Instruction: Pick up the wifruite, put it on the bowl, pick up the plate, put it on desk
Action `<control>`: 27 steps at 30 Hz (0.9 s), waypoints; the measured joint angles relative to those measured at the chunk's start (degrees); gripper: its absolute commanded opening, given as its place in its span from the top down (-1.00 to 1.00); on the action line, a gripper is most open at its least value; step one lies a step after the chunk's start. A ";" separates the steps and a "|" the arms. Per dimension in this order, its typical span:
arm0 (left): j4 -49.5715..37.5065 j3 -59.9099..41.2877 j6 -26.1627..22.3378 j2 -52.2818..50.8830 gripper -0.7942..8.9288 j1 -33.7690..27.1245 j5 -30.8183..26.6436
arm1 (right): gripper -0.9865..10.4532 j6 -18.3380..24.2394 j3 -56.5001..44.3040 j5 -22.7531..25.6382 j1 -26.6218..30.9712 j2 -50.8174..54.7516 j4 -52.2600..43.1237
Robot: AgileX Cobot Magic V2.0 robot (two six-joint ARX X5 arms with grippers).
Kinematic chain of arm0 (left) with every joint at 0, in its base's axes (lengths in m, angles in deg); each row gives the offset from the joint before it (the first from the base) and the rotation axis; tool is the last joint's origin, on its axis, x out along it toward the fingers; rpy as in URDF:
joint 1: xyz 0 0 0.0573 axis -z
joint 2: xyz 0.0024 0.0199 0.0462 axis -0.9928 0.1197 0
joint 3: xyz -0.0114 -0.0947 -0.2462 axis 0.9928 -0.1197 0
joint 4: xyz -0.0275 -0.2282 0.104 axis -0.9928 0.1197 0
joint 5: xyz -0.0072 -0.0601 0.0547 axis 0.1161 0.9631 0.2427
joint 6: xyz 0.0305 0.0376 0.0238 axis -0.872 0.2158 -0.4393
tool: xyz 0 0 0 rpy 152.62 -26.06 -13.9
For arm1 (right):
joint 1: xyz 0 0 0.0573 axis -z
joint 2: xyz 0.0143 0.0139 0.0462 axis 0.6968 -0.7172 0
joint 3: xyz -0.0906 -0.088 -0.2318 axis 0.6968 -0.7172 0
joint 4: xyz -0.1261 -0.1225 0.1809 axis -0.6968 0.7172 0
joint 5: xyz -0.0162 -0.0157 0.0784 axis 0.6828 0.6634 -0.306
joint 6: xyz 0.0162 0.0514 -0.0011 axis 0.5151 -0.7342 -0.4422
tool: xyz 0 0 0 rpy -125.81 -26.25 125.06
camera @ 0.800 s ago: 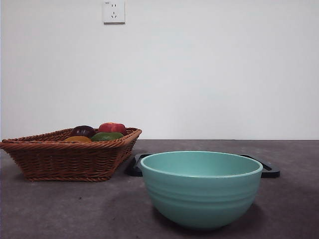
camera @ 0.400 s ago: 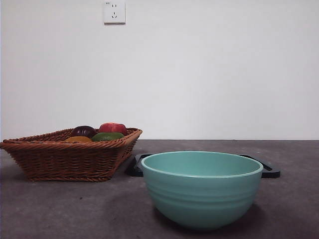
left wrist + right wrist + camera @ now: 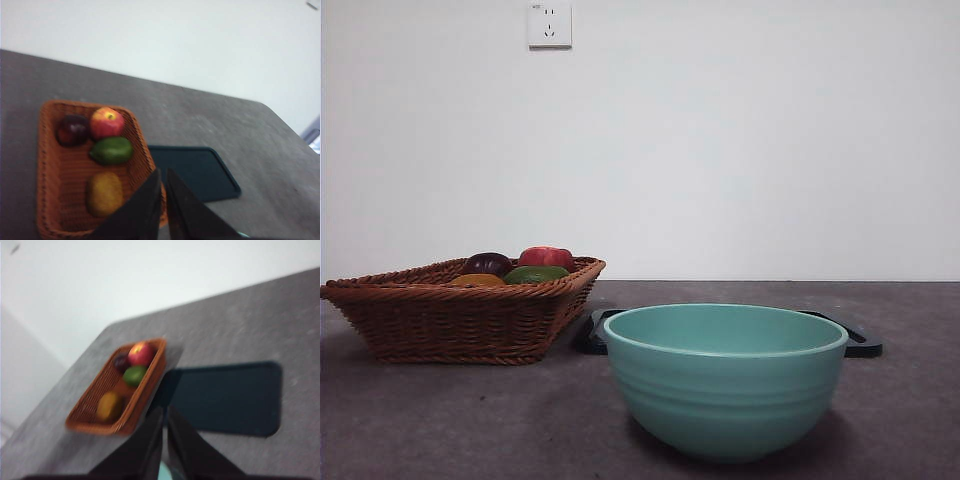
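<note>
The wifruite (image 3: 104, 194) is a small orange-brown fruit lying in a wicker basket (image 3: 50, 165); it also shows as the wifruite (image 3: 475, 280) and the wifruite (image 3: 110, 406). The mint-teal bowl (image 3: 725, 378) stands empty at the front of the desk (image 3: 470, 420). Behind it lies the flat dark plate (image 3: 860, 345), seen too as the plate (image 3: 192, 170) and the plate (image 3: 225, 397). My left gripper (image 3: 163, 172) hangs shut, high above the basket's near edge. My right gripper (image 3: 163, 411) is shut too, high above the bowl's side. Neither holds anything.
The basket (image 3: 450, 315) stands at the left and also holds a dark purple fruit (image 3: 72, 130), a red apple (image 3: 106, 122) and a green fruit (image 3: 111, 150). A white wall with a socket (image 3: 549, 24) runs behind the desk.
</note>
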 measured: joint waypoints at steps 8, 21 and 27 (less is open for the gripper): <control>2.10 5.90 0.07 9.44 0.80 2.25 7.85 | 0.81 9.22 11.15 -0.92 -2.89 -9.53 12.26; 5.95 10.64 -2.34 17.05 0.79 7.74 11.50 | 0.81 15.82 15.67 -4.81 -4.07 -12.02 16.28; 6.38 10.64 -3.13 17.03 0.46 7.98 11.54 | 0.79 16.46 15.67 -4.83 -4.09 -12.02 16.63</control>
